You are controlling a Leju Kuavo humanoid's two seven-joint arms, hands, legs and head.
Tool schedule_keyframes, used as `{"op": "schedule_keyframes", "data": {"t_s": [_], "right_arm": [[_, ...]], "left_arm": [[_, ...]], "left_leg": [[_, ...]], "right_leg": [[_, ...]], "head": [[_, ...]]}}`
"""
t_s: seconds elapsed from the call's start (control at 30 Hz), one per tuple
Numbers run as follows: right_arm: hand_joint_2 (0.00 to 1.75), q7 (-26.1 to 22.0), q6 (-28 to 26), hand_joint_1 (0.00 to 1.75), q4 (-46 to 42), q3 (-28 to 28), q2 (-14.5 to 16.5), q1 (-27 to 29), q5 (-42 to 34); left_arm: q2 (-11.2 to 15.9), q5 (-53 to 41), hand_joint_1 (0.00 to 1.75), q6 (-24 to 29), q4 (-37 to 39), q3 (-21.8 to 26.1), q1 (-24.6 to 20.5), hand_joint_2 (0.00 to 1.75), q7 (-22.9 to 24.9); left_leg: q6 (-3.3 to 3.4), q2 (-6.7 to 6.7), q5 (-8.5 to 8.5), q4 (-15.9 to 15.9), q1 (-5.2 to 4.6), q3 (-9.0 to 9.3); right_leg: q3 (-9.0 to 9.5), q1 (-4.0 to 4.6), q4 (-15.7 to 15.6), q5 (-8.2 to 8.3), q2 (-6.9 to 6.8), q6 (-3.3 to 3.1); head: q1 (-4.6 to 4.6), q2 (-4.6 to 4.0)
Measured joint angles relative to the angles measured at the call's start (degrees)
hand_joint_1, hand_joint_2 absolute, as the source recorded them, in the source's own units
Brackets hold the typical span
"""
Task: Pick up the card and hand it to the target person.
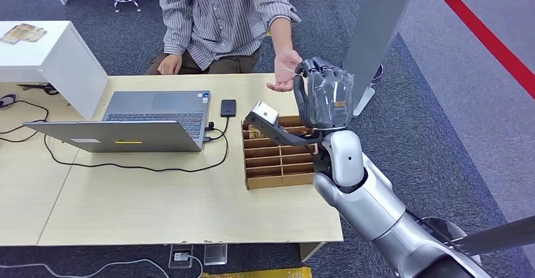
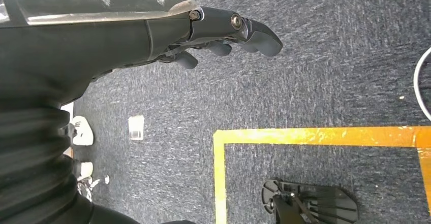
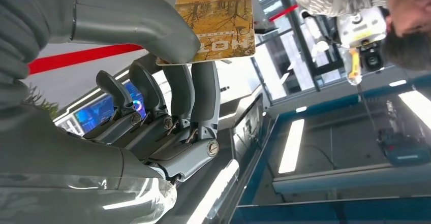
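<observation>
My right hand (image 1: pixel 325 95) is raised above the table's far right corner, close to the person's upturned palm (image 1: pixel 285 71). In the right wrist view that hand (image 3: pixel 167 66) pinches a yellow-brown printed card (image 3: pixel 219 21) between its thumb and a finger. The person in a striped shirt (image 1: pixel 217 13) sits behind the table with one arm stretched toward me. My left hand (image 2: pixel 223 31) hangs over the grey carpet, its fingers loosely curled and holding nothing.
A brown compartment box (image 1: pixel 277 155) lies on the wooden table (image 1: pixel 158 208) under my right forearm. An open laptop (image 1: pixel 132 123) and a small black device (image 1: pixel 228 108) are to its left. A grey panel (image 1: pixel 378 26) stands at the right, a white counter (image 1: pixel 44 54) at the left.
</observation>
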Motion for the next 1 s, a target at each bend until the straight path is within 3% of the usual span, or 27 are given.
{"op": "schedule_keyframes", "data": {"t_s": [0.3,0.43,0.57,0.9,1.0], "right_arm": [[1.75,-0.1,-0.4,1.48,2.4,-1.6,0.7,0.6,1.4],[1.75,-0.2,-0.5,0.0,3.2,-1.8,1.2,0.7,1.4],[1.75,-0.2,-0.7,0.0,3.8,-1.9,1.5,0.7,1.6],[1.75,-0.5,-1.4,0.0,5.4,-1.9,2.3,0.7,0.6],[1.75,-2.3,-2.5,0.0,5.5,-1.9,2.4,0.9,-3.6]], "left_arm": [[-0.1,0.0,0.0,0.0,0.0,0.0,0.0,1.75,-0.2],[-0.1,0.0,0.0,-0.5,0.0,-0.1,0.0,1.75,0.4],[-0.1,-0.2,0.0,-1.6,0.0,-0.4,0.1,0.0,1.1],[-0.1,0.7,0.0,-0.4,0.0,-0.9,0.3,0.0,1.4],[-0.1,0.9,0.0,-0.2,0.0,-0.9,0.3,0.0,1.4]], "left_leg": [[0.0,0.0,0.0,0.0,0.0,-0.01],[0.0,0.0,0.0,0.0,0.0,-0.02],[0.0,0.0,0.0,0.0,0.0,-0.02],[0.0,0.0,0.0,0.0,0.0,-0.02],[0.0,0.0,0.0,0.0,0.0,-0.01]], "right_leg": [[0.0,0.0,0.0,0.0,0.0,0.0],[0.0,0.0,0.0,0.0,-0.01,0.0],[0.0,0.0,0.0,0.0,-0.01,0.0],[0.0,0.0,0.0,0.0,-0.01,0.0],[0.0,0.0,0.0,0.0,-0.01,0.0]], "head": [[-0.06,0.0],[-0.02,0.01],[-0.01,0.0],[-0.08,0.01],[-0.03,0.01]]}}
